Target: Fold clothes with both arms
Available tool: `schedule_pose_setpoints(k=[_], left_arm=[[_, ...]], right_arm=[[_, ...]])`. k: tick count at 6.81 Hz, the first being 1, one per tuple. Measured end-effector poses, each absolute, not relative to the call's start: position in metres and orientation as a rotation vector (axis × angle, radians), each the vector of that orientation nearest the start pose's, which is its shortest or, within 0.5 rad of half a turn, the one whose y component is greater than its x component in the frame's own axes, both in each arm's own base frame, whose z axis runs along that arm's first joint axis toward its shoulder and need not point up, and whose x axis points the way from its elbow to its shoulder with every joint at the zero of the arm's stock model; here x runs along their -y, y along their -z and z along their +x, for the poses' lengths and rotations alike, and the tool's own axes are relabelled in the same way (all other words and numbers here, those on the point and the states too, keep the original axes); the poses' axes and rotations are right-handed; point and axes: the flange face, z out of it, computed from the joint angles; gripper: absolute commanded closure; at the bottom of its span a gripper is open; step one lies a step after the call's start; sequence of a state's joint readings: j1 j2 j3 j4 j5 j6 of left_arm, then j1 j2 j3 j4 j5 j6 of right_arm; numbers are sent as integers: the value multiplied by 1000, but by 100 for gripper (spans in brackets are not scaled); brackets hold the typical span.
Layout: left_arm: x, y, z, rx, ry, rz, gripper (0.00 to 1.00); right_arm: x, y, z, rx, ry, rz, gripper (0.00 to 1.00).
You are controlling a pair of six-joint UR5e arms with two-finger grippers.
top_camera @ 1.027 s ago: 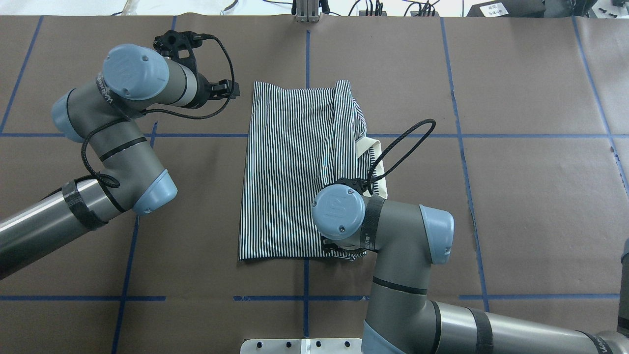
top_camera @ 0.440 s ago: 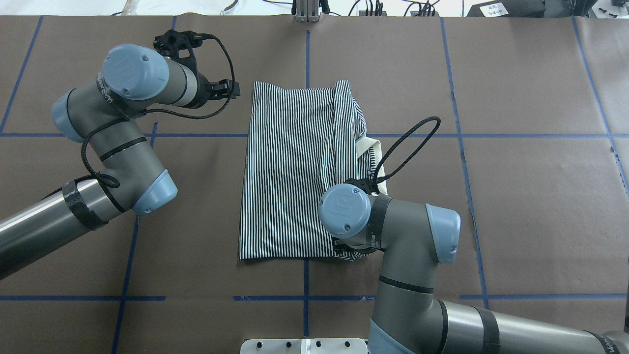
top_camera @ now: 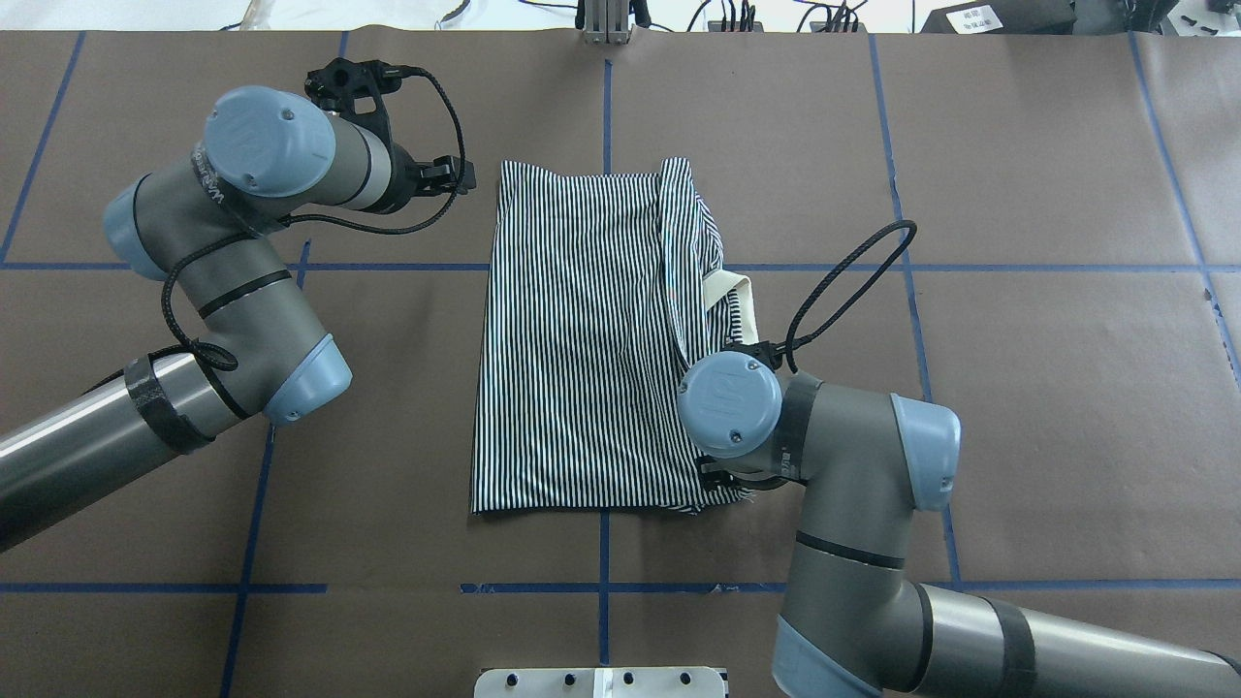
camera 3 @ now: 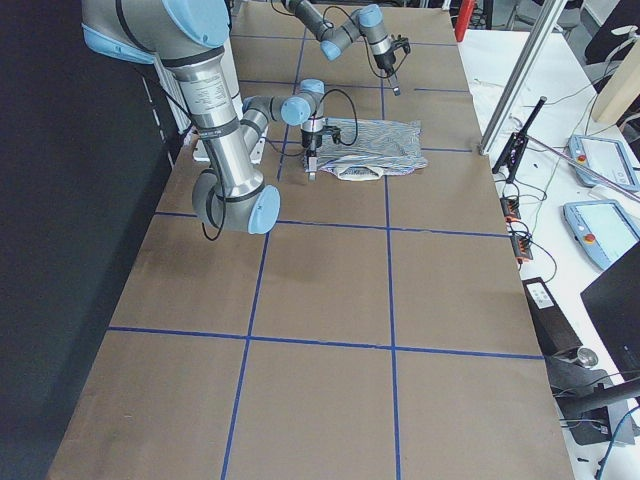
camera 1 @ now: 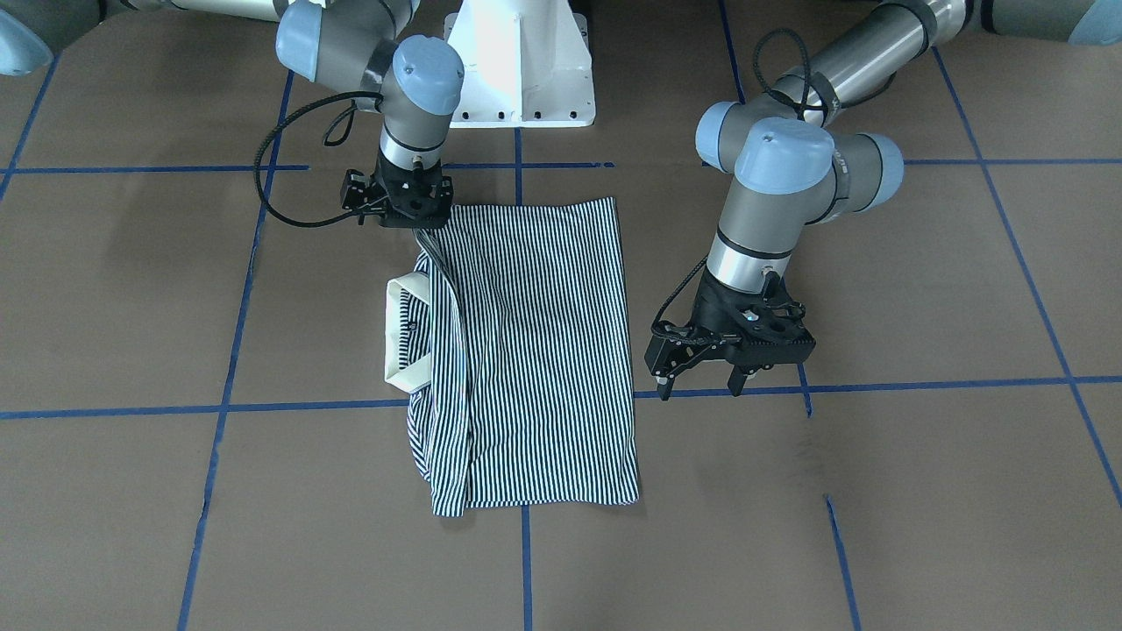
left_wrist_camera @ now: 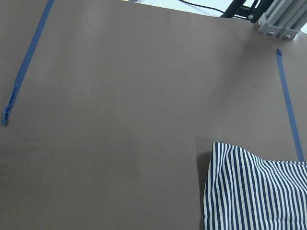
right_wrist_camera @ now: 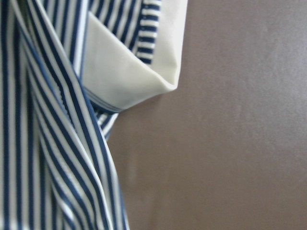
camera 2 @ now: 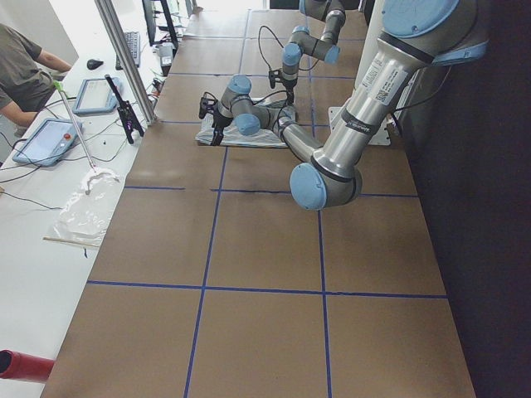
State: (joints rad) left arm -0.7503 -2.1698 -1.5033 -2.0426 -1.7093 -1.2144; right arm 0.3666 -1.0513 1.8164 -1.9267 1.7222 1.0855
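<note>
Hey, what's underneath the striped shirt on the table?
The navy-and-white striped polo shirt lies on the brown table; blue tape lines run beneath it. Its cream collar pokes out from under a folded layer. Anything else beneath is covered.

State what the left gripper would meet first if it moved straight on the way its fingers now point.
Probably the bare brown table, just beside the striped shirt; the left gripper points down, clear of it.
</note>
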Motion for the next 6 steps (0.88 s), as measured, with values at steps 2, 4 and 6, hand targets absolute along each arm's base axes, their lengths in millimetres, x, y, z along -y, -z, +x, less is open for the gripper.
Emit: schedule_pose_setpoints(k=[2,4,6], left_arm=[[574,-282,442,-925,290,421,0],[573,-281,443,-931,283,413,0],[571,-283,443,-942,267,386,0]], right_arm=[[343,-325,-517,426,154,41,0],[374,-286,-508,505,155,103,0],[411,-252,-529,595,147,173,0]])
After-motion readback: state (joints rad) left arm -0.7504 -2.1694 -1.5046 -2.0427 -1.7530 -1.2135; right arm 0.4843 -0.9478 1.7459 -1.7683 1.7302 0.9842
